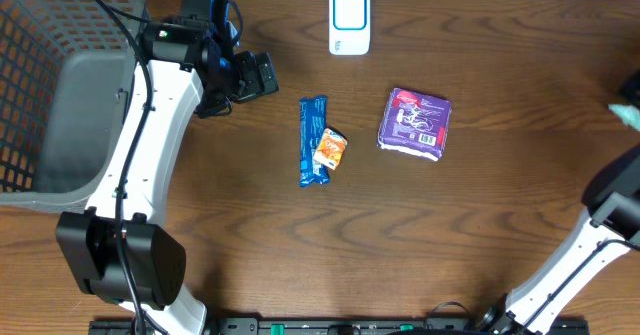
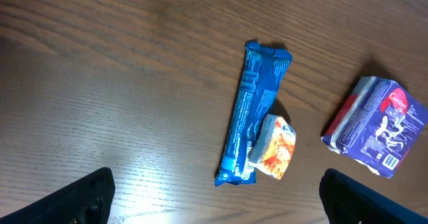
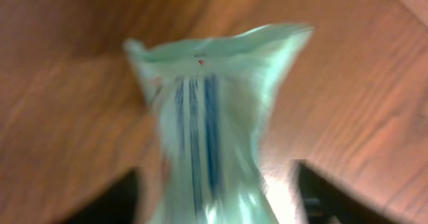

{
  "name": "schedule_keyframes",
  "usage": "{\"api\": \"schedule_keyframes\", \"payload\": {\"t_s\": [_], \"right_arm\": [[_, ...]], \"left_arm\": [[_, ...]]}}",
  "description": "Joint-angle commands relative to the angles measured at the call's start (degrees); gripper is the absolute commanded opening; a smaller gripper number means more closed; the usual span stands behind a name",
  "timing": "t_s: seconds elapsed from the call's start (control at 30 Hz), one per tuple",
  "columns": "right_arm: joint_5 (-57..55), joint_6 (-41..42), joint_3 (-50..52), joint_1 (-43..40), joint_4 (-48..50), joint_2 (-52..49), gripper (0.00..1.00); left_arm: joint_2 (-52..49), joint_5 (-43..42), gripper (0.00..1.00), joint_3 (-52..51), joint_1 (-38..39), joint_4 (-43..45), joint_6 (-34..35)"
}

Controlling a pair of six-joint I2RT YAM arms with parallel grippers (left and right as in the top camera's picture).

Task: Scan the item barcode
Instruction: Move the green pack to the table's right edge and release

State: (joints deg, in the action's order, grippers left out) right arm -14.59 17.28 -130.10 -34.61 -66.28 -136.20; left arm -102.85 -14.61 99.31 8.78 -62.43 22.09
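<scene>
Overhead: left gripper (image 1: pixel 258 75) sits left of blue bar (image 1: pixel 313 141), orange packet (image 1: pixel 331 147) and purple pack (image 1: pixel 415 122); scanner (image 1: pixel 349 21) at far edge, mint-green packet (image 1: pixel 628 115) at right edge. Left wrist: fingers (image 2: pixel 80 200) spread wide, nothing between. Right wrist: right gripper (image 3: pixel 214 204) straddles the blurred mint-green packet, can't tell if clamped or loose.

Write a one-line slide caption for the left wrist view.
Blue bar wrapper, orange packet against it, purple pack apart, on a wooden table.
</scene>
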Motion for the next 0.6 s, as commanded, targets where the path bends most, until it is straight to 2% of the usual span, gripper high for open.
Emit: {"api": "schedule_keyframes", "payload": {"t_s": [0.0,0.17,0.4,0.5,0.57], "right_arm": [[0.85,-1.05,-0.15,-1.88,-0.92,0.09,0.99],[10.29,-1.75,-0.15,-2.56,-1.92,0.09,0.99],[40.54,-11.82,0.22,0.96,-3.72,0.09,0.97],[45.16,-16.31,0.83,4.15,-6.88,0.09,0.94],[45.13,-18.38,2.25,6.69,-8.70,0.09,0.96]], "left_arm": [[-0.13,0.79,0.98,0.28,-0.20,-0.11,-0.57],[-0.13,0.79,0.98,0.28,-0.20,-0.09,-0.57],[-0.13,0.79,0.98,0.28,-0.20,-0.11,-0.57],[-0.13,0.79,0.98,0.28,-0.20,-0.11,-0.57],[-0.13,0.79,0.98,0.28,-0.20,-0.11,-0.57]]}}
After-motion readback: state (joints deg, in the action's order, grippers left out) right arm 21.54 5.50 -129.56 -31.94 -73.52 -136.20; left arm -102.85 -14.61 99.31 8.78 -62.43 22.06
